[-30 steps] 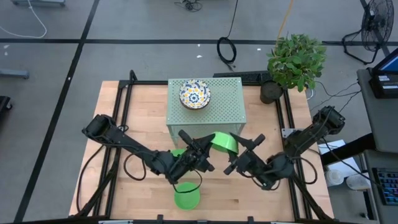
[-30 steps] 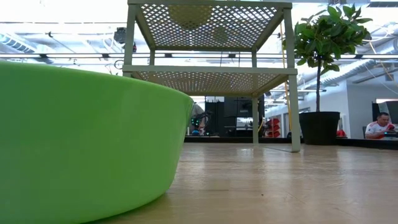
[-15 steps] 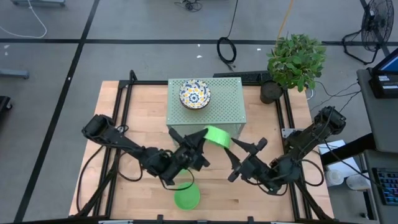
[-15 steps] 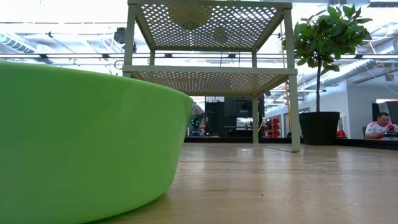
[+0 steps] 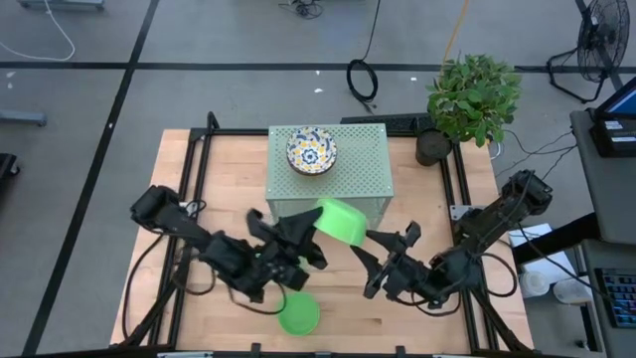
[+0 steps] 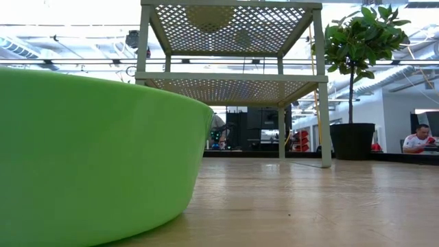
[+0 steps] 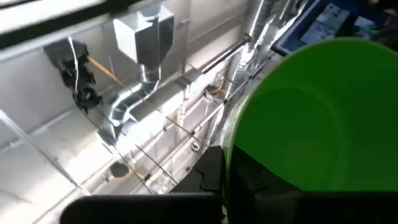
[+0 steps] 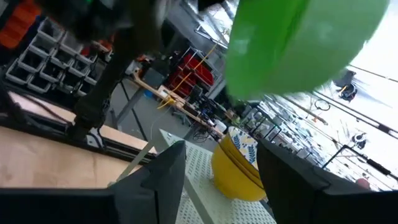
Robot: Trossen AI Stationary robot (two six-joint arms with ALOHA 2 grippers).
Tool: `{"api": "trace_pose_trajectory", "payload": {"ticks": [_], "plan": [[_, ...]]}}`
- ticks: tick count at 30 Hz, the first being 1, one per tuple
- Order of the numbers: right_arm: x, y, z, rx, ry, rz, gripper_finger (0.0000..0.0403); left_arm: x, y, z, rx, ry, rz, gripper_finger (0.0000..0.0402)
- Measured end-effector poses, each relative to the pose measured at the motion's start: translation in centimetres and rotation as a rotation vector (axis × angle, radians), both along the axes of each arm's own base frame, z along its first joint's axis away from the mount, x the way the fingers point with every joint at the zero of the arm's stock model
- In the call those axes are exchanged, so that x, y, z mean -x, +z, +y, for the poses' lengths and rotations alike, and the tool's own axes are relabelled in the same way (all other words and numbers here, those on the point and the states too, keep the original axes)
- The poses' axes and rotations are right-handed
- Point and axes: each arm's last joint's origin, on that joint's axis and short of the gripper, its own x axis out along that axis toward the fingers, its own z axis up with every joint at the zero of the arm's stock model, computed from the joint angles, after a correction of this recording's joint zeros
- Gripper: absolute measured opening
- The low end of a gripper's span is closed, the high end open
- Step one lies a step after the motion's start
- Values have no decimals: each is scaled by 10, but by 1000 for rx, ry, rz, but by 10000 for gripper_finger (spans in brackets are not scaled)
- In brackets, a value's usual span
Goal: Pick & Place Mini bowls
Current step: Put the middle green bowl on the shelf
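The left gripper (image 5: 310,231) holds a green bowl (image 5: 343,220) by its rim; it may slip because tilted; the right gripper (image 5: 383,261) is partly open

Smooth, glossy plastic-looking bright green mini bowl (image 5: 344,220) up at 12 o'clock from its twin (image 5: 299,313) on the table. Pale green perforated metal stand (image 5: 373,159) looks matt painted. Light wooden tabletop (image 5: 224,184) has visible grain. White floral patterned bowl (image 5: 312,150) looks glazed, shiny.
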Motion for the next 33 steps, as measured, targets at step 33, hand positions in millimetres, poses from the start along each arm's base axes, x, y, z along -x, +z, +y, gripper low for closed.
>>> {"api": "trace_pose_trajectory", "payload": {"ticks": [33], "plan": [[-3,-11,-4,2,-145,132,183,-19,44,40,530,264,208,3]]}}
